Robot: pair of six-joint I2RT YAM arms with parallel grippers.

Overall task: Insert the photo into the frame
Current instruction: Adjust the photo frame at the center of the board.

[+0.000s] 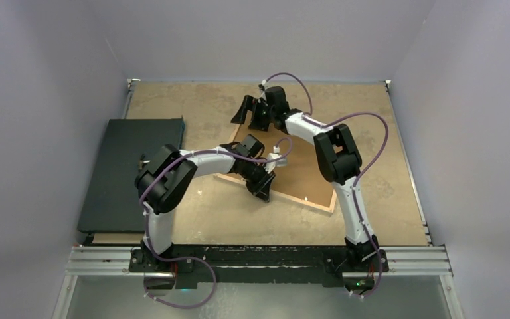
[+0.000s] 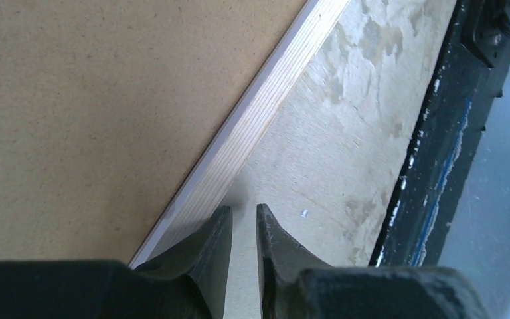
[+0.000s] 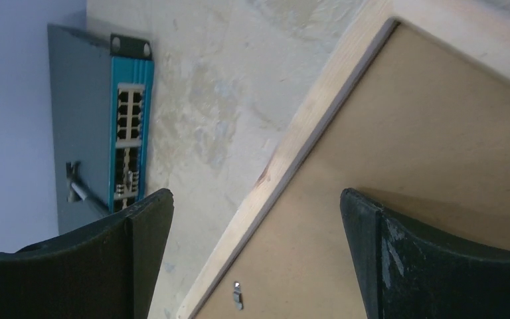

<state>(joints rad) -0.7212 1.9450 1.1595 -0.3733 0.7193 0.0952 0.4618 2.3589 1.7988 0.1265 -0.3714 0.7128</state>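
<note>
The frame (image 1: 305, 174) lies face down in the middle of the table, its brown backing board (image 2: 93, 113) up and its light wood border (image 2: 259, 126) around it. My left gripper (image 2: 242, 209) hovers at the frame's near left edge (image 1: 263, 193). Its jaws stand a narrow gap apart with nothing between them, just off the border. Over the frame's far corner, my right gripper (image 3: 255, 193) is wide open (image 1: 251, 113) and empty. A small metal clip (image 3: 238, 296) sits on the backing near that border (image 3: 292, 153). The photo is not in view.
A dark flat box (image 1: 129, 173) with a blue face of ports (image 3: 129, 133) lies at the table's left side. The black rail (image 2: 431, 166) runs along the near table edge. Grey walls close in the left, back and right.
</note>
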